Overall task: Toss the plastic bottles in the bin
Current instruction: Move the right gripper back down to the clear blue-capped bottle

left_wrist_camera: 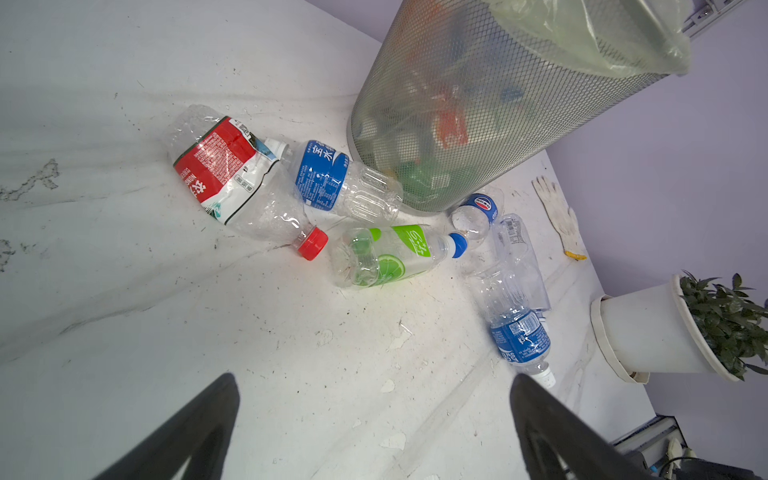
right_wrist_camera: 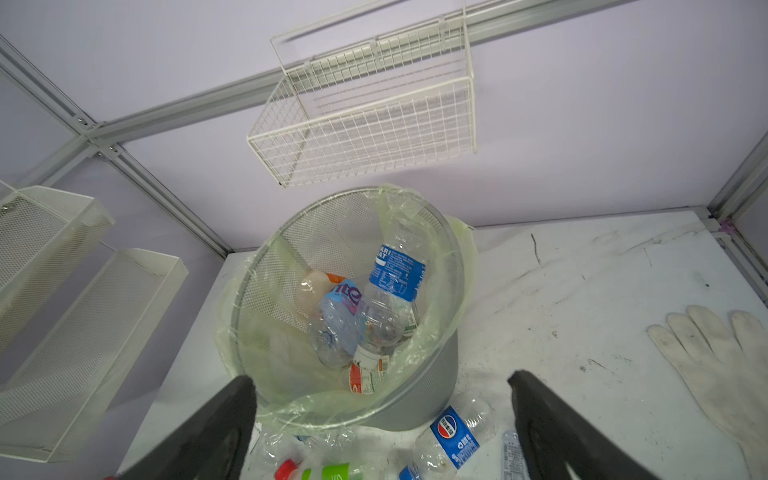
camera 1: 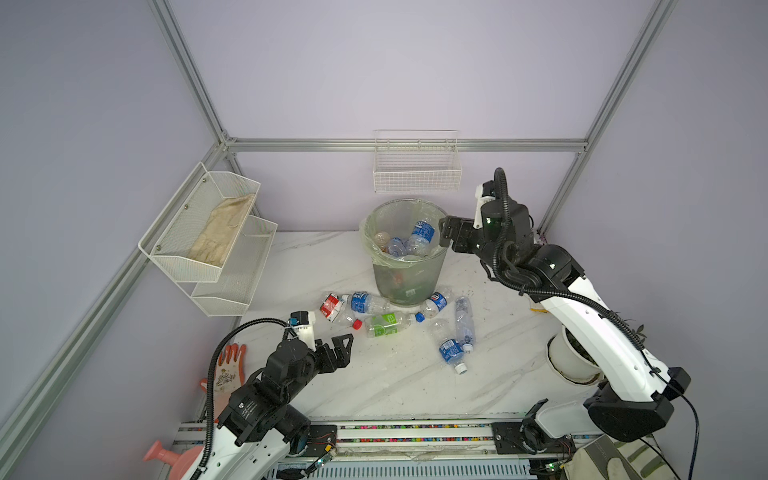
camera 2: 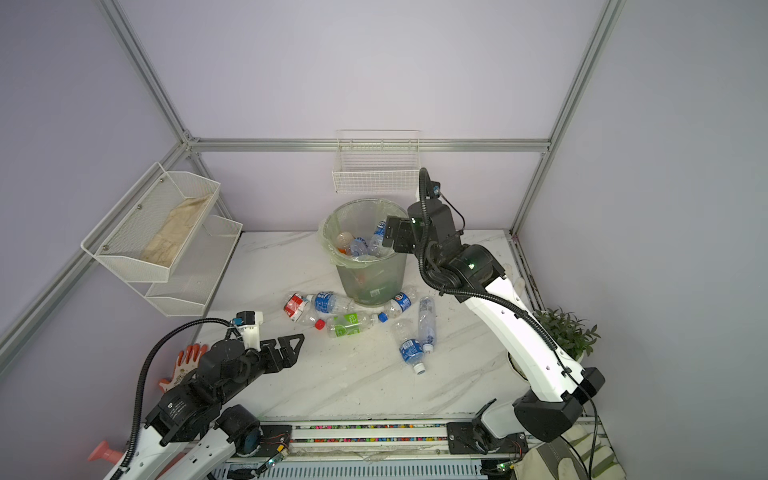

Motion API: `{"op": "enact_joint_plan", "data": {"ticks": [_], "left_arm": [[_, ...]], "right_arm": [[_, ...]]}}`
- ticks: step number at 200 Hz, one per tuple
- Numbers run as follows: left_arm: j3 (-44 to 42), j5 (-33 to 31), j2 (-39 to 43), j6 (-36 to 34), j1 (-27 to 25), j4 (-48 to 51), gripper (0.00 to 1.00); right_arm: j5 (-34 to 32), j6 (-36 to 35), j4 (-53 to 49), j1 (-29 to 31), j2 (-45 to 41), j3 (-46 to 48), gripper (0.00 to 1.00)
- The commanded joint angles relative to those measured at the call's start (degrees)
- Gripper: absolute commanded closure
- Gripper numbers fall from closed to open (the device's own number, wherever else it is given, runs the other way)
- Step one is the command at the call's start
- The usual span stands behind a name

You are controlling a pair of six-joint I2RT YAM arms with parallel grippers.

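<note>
The bin (camera 1: 409,278) (camera 2: 370,280), grey mesh with a pale green liner, stands at the back of the table with several plastic bottles (camera 1: 419,237) (right_wrist_camera: 390,291) inside. Around its foot lie several more: red-labelled (camera 1: 332,306) (left_wrist_camera: 220,170), blue-labelled (camera 1: 363,301), green-labelled (camera 1: 388,324) (left_wrist_camera: 390,257), a Pepsi one (camera 1: 436,302) (right_wrist_camera: 453,436), a clear crushed one (camera 1: 463,320) and another blue one (camera 1: 452,351) (left_wrist_camera: 519,336). My right gripper (camera 1: 445,232) (right_wrist_camera: 380,376) hangs open and empty over the bin's right rim. Open and empty too, my left gripper (camera 1: 338,341) (left_wrist_camera: 373,378) hovers above bare table, short of the bottles.
A white wire basket (camera 1: 417,166) hangs on the back wall above the bin. Two mesh baskets (camera 1: 208,232) are fixed on the left wall. A potted plant (camera 2: 565,332) and a white glove (right_wrist_camera: 715,365) are at the right, an orange glove (camera 1: 230,370) and a pink watering can (camera 1: 166,455) at the left.
</note>
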State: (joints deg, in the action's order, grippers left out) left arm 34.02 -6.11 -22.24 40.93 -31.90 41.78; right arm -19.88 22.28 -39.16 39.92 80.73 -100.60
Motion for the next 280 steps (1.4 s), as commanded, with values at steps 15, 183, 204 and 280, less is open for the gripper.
{"op": "enact_joint_plan", "data": {"ticks": [15,183,204,280], "left_arm": [[3.3,1.7,0.1,0.0,0.1,0.0,0.0],[1.4,4.2,-5.9,0.5,0.2,-3.9,0.0],[1.3,4.2,-6.1,0.6,0.1,-4.0,0.0],[0.7,4.6,-6.0,1.3,0.1,-4.9,0.0]], "right_arm": [[-5.7,4.3,0.7,-0.1,-10.0,8.9,0.03],[2.3,18.0,7.3,-0.2,-13.9,46.2,0.03],[5.5,18.2,10.5,-0.2,-13.2,49.5,0.03],[12.3,19.0,17.4,1.5,-10.8,57.1,0.09]]}}
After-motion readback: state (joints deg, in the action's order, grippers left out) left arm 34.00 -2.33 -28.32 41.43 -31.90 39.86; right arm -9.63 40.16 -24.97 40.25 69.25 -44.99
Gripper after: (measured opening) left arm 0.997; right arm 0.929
